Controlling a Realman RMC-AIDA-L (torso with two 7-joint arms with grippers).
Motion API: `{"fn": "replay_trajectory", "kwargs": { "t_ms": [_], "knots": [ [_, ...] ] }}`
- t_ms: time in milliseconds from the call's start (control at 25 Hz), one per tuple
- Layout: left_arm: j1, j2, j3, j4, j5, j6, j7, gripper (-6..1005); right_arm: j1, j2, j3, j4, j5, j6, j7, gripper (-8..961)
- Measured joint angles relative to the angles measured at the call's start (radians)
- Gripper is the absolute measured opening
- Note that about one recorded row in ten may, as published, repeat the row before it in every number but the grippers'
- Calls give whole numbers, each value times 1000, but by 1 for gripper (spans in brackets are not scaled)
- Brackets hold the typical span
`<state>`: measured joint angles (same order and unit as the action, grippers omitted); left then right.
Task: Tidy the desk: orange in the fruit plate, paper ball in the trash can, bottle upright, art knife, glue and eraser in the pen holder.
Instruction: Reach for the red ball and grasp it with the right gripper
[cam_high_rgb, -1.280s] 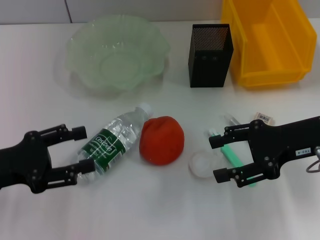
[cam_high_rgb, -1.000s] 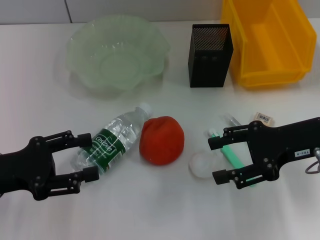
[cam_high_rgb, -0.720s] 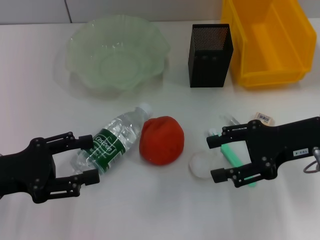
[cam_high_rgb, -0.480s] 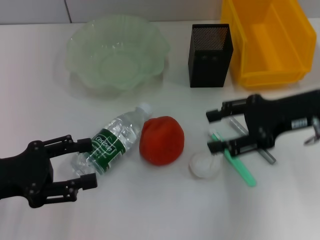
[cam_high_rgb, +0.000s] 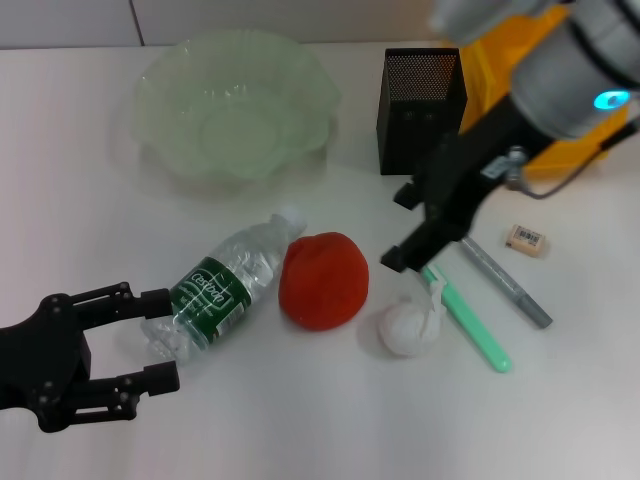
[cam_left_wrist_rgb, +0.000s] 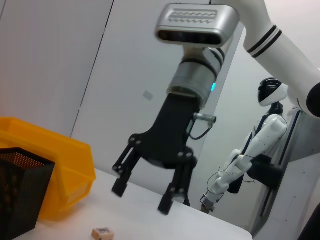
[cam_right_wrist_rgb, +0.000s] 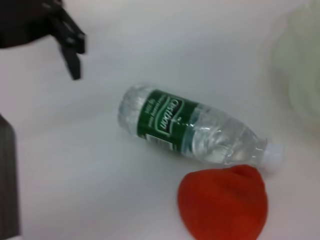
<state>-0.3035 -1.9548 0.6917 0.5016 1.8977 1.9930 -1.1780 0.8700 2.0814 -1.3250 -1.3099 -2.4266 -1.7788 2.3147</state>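
A clear water bottle (cam_high_rgb: 215, 290) with a green label lies on its side; it also shows in the right wrist view (cam_right_wrist_rgb: 190, 127). The orange (cam_high_rgb: 323, 280) lies next to its cap. A white paper ball (cam_high_rgb: 410, 328), a green art knife (cam_high_rgb: 466, 321), a grey pen-shaped stick (cam_high_rgb: 505, 281) and a small eraser (cam_high_rgb: 527, 238) lie to the right. My left gripper (cam_high_rgb: 153, 340) is open at the bottle's base end. My right gripper (cam_high_rgb: 400, 228) is open and empty, raised above the paper ball, and shows in the left wrist view (cam_left_wrist_rgb: 145, 192).
The pale green fruit plate (cam_high_rgb: 160, 70) stands at the back left. The black mesh pen holder (cam_high_rgb: 420, 97) stands at the back middle, and a yellow bin (cam_high_rgb: 540, 130) stands at the back right behind my right arm.
My right gripper has moved back, uncovering the knife, stick and eraser. My left gripper has drawn back a little toward the near edge.
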Motion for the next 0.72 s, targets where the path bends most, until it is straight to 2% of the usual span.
{"fn": "replay_trajectory", "kwargs": {
  "t_ms": [120, 160, 200, 240, 400, 600, 720],
  "knots": [
    [3, 0, -4, 1, 0, 1, 0, 798, 27, 3, -102, 57, -14, 104, 48, 728],
    [3, 0, -4, 1, 0, 1, 0, 798, 27, 3, -102, 57, -14, 104, 48, 727],
    [3, 0, -5, 1, 0, 1, 0, 798, 39, 5, -168, 106, -15, 178, 66, 725],
    [3, 0, -5, 1, 0, 1, 0, 798, 39, 5, -168, 106, -15, 178, 66, 723],
    [4, 1, -7, 2, 0, 2, -1, 798, 80, 8, -285, 234, -3, 327, 95, 716],
    [4, 1, -7, 2, 0, 4, -1, 798, 125, 11, -384, 340, 40, 410, 114, 707],
    [4, 1, -7, 2, -2, 4, -2, 798, 140, 11, -406, 377, 61, 437, 114, 701]
  ]
}}
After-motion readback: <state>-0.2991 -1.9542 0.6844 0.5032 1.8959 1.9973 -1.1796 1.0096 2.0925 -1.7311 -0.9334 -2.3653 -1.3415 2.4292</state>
